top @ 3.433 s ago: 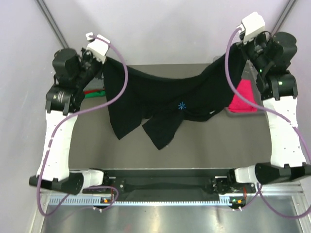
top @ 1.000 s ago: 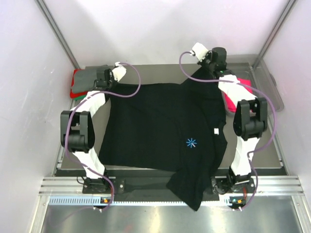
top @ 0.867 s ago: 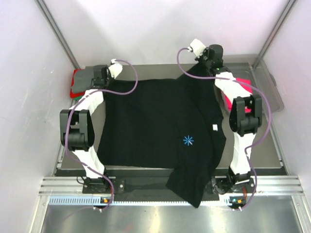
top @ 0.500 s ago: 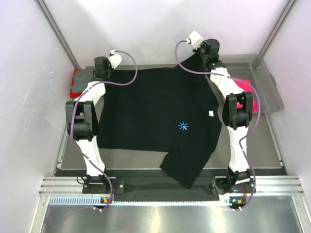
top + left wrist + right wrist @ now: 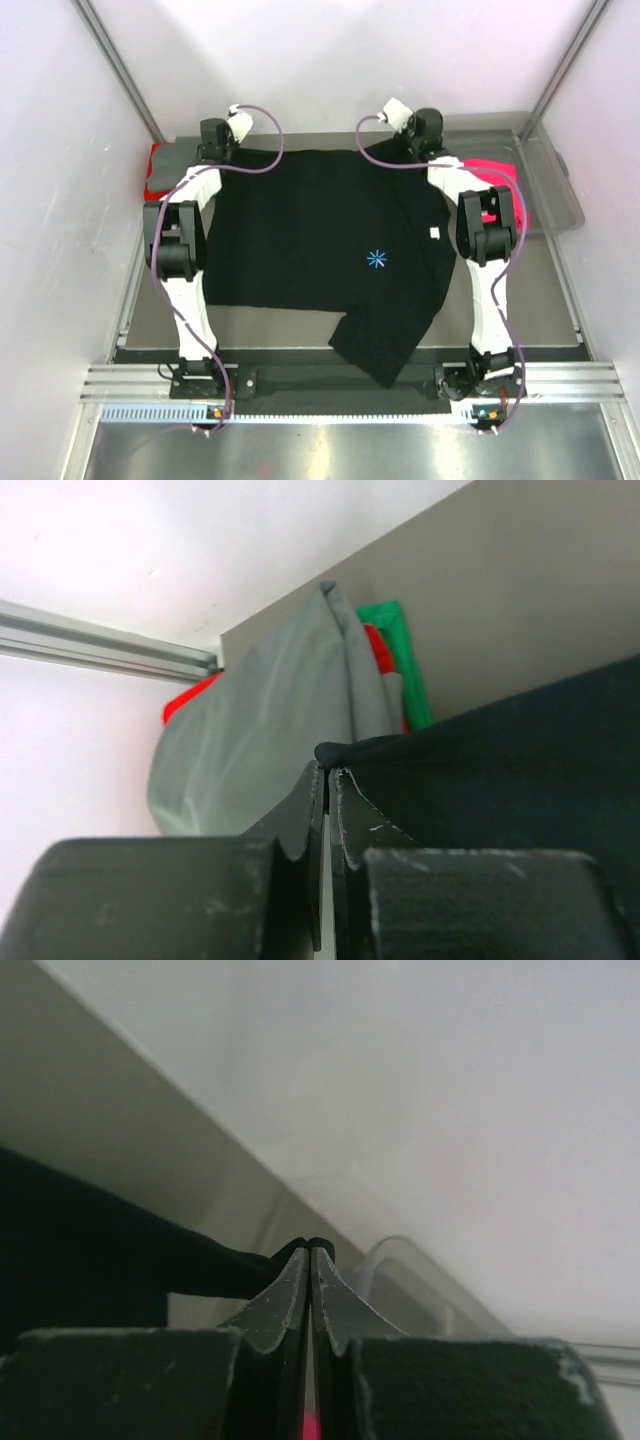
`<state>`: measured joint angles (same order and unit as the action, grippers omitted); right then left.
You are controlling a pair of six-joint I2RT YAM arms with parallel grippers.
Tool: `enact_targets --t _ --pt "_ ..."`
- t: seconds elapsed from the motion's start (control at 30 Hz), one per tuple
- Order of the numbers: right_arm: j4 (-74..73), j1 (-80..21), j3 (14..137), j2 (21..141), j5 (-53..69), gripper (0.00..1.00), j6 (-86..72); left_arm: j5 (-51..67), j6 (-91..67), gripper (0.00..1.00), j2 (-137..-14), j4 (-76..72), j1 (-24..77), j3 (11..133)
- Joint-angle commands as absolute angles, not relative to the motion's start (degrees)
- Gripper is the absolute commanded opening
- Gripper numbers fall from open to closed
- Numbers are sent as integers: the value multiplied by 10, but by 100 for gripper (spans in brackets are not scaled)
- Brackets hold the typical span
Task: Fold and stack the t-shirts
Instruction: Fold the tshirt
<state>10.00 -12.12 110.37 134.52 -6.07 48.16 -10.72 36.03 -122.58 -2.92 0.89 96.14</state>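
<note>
1. Top external view: the black t-shirt (image 5: pixel 320 230) lies spread over the table (image 5: pixel 250 325), asterisk print (image 5: pixel 377 260) facing up right of centre and the white label (image 5: pixel 434 233) near the right edge.
2. One flap of that shirt reaches past the table's near edge, right of centre.
3. Left gripper (image 5: pixel 326 770): jaws pressed together, clamped on the shirt's far-left edge.
4. Right gripper (image 5: pixel 309 1248): jaws pressed together, pinching a thin fold of black cloth at the shirt's far-right corner.
5. Far-left corner: a grey t-shirt (image 5: pixel 260 740) lies on top of a red t-shirt (image 5: pixel 188 698) and a green t-shirt (image 5: pixel 398 645), just beside the black shirt.
6. Far right: a hot-pink t-shirt (image 5: pixel 490 165) lies in the clear plastic bin (image 5: pixel 553 185), partly hidden by the right arm.
</note>
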Motion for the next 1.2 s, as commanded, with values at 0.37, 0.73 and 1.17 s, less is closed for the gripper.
enact_targets --t 0.37,0.73,1.17 --pt "136 -140 924 1137 -66 0 488 -61 340 0 -1077 -48 25 847" --pt "96 -142 823 1028 -77 0 482 -93 369 0 -1119 -77 18 849" --pt "47 -142 811 1016 -78 0 467 -84 316 0 -1129 -151 4 839"
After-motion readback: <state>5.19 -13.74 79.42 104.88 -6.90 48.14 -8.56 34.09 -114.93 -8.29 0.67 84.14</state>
